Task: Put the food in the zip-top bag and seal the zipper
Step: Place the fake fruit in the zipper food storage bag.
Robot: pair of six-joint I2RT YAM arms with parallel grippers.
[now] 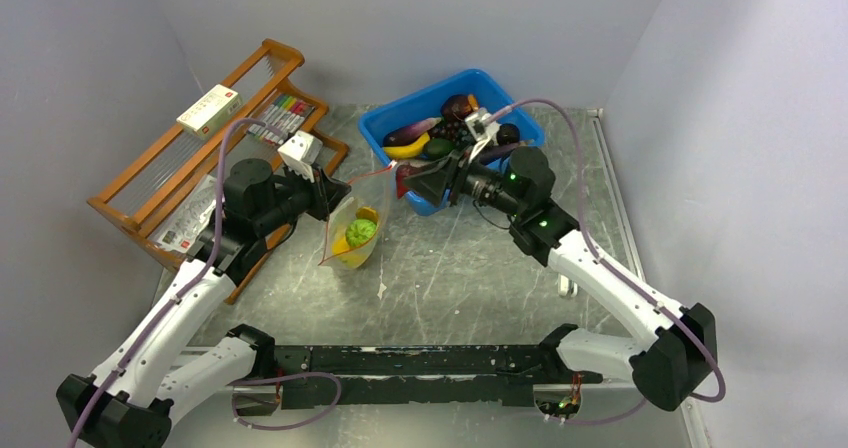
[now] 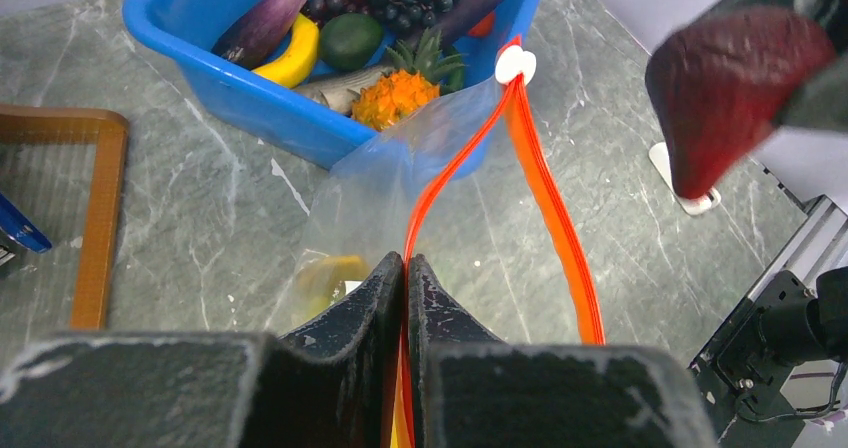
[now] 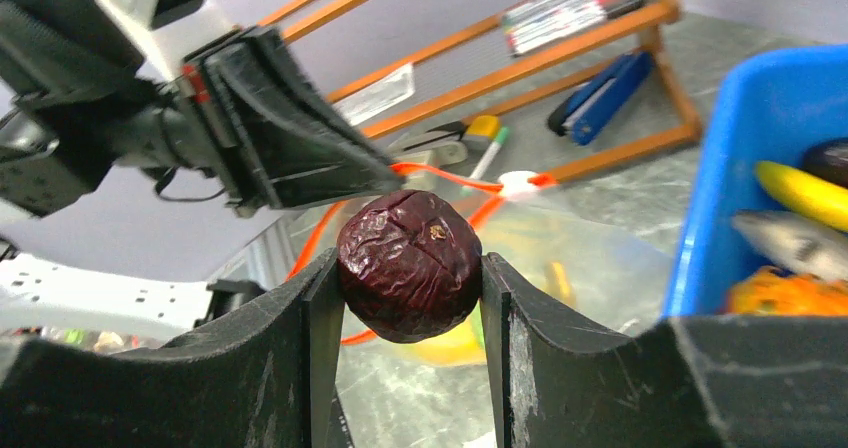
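Zip-top bag (image 1: 352,236) is floppy, slick film, so the stiffer zipper (image 2: 553,218) rim looks like the spot to hold. Left gripper (image 2: 405,273) is pinched tight on that rim, bag hanging by the blue bin (image 1: 380,123). Right gripper (image 3: 408,273) clamps a wrinkly dark-red fruit (image 3: 405,238) near the mouth.
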